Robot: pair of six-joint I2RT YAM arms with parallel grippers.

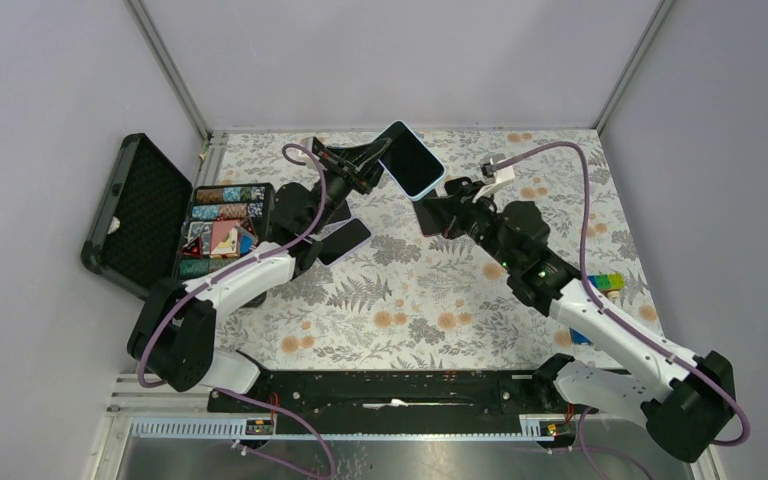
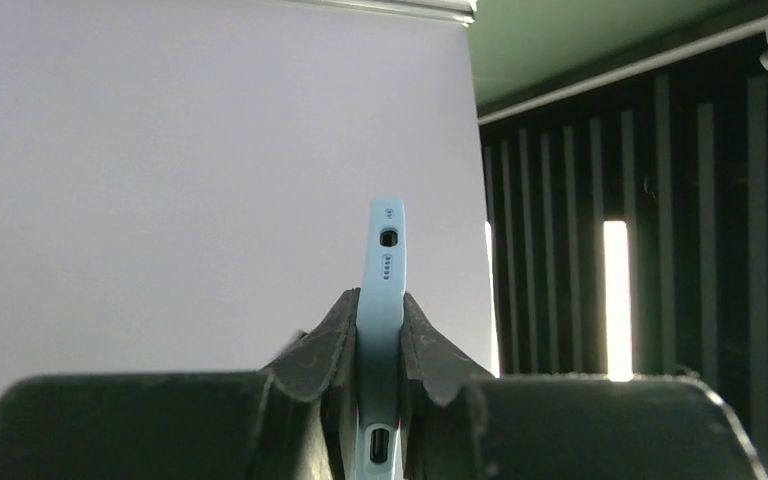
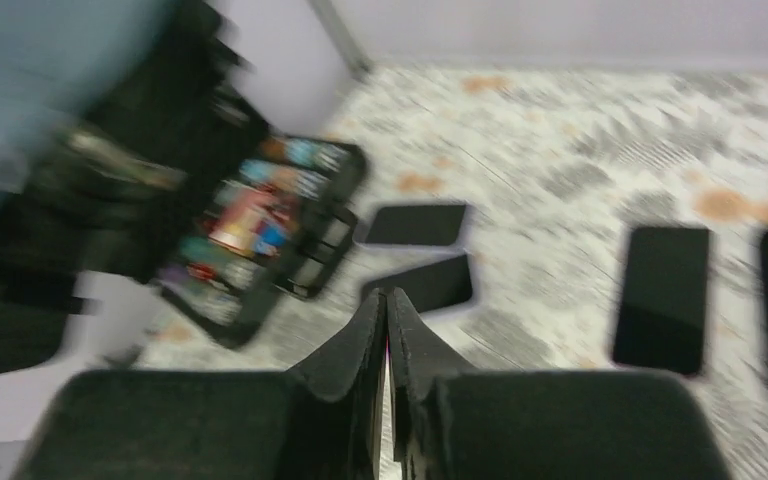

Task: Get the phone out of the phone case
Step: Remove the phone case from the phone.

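Note:
A phone with a dark screen (image 1: 412, 158) sits in a light-blue phone case (image 2: 387, 250) and is held up in the air at the back of the table. My left gripper (image 1: 375, 168) is shut on it, one finger on each face. In the left wrist view the left gripper (image 2: 381, 300) clamps the case's thin edge, whose port holes show above and below the fingers. My right gripper (image 1: 438, 205) is just beside the phone's near right corner. The blurred right wrist view shows the right gripper (image 3: 388, 295) shut, with nothing between the fingers.
An open black case (image 1: 135, 215) and a tray of coloured pieces (image 1: 222, 230) stand at the left. Several dark-screened phones lie on the floral cloth, including two in pale purple cases near the tray and others (image 3: 663, 295) to the right in the right wrist view. Coloured blocks (image 1: 610, 283) sit at the right.

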